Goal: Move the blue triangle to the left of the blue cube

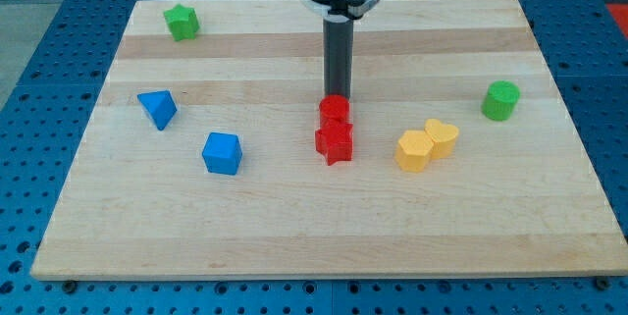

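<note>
The blue triangle (157, 109) lies on the wooden board at the view's left. The blue cube (222, 153) sits just below and to the right of it, a short gap apart. My tip (337, 95) is near the board's middle, right behind the upper of two red blocks (334, 111), far to the right of both blue blocks. The rod rises straight up to the arm at the view's top.
A red star-like block (335, 143) touches the red block above it. Two yellow blocks (414, 150) (442, 138) sit side by side at right. A green cylinder (500, 100) is at far right. A green block (182, 22) is at top left.
</note>
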